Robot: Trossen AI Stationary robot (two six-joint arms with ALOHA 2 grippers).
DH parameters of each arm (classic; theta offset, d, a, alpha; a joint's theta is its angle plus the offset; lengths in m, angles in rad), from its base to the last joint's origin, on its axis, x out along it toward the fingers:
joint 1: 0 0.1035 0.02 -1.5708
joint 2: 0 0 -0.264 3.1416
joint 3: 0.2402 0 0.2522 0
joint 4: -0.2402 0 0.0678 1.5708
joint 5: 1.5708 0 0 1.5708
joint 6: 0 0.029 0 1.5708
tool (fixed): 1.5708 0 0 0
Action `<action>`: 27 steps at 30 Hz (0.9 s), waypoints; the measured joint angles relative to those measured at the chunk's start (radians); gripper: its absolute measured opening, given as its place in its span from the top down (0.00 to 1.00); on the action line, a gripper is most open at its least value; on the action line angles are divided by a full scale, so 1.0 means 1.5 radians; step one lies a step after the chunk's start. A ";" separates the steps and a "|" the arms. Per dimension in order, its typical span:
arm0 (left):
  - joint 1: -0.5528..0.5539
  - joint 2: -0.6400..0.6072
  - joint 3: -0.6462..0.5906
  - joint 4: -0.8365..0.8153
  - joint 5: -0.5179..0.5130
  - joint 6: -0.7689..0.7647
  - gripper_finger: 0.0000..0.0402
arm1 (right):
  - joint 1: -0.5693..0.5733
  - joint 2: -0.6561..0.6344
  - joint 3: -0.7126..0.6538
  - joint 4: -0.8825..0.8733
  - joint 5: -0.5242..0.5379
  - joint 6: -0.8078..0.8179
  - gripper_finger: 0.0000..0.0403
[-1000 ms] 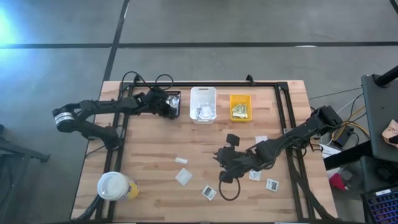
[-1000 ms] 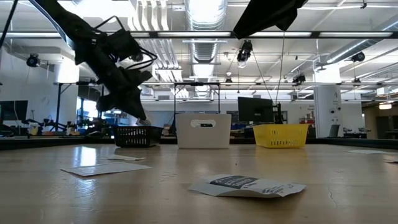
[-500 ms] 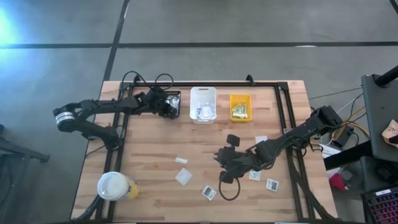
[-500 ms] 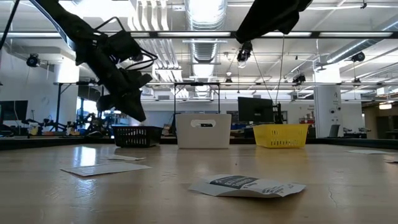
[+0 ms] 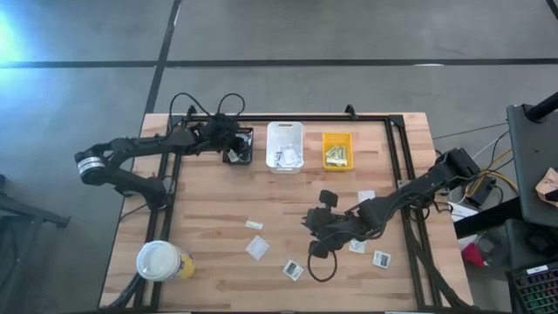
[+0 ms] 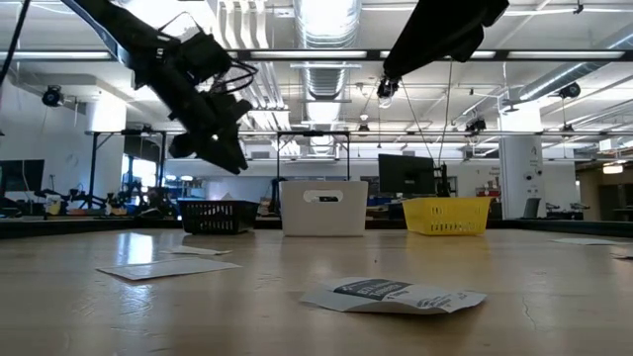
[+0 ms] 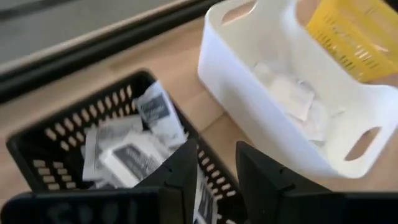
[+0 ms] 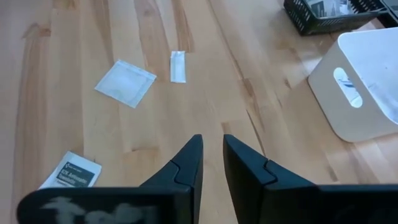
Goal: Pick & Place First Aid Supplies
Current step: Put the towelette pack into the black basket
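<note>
Several first aid packets lie flat on the wooden table: a narrow strip (image 5: 255, 225), a white square (image 5: 258, 248) and a printed one (image 5: 293, 270), with more by the right arm (image 5: 381, 258). My left gripper (image 7: 214, 168) hangs open just above the black bin (image 7: 37, 140), which holds printed packets (image 7: 134, 152); nothing is between its fingers. My right gripper (image 8: 212, 152) hovers over bare table right of the white square (image 8: 125, 82) and strip (image 8: 178, 66). It points toward them and the bins, its fingers slightly apart and holding nothing.
A white bin (image 5: 285, 146) with packets and a yellow bin (image 5: 337, 151) stand right of the black bin (image 5: 250, 148) along the far edge. A white-lidded cup (image 5: 161, 260) stands at the near left corner. A black frame rail (image 5: 397, 166) runs along the table's right side.
My left gripper has risen from just inside the black bin to a little above it, shifting slightly toward the table's far edge. My right arm has sunk slightly, and the packets on the table lie as before.
</note>
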 joint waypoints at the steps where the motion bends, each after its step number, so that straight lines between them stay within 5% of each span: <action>1: 0.000 0.000 0.010 -0.007 0.001 0.009 0.74 | 0.003 0.000 0.000 0.000 0.000 0.000 0.86; 14: -0.050 -0.001 0.059 -0.048 0.082 0.048 0.74 | 0.054 0.000 0.000 0.000 0.000 0.000 0.91; 27: -0.260 -0.001 0.059 -0.041 0.071 0.079 0.74 | 0.086 0.057 -0.002 0.033 -0.071 -0.005 0.93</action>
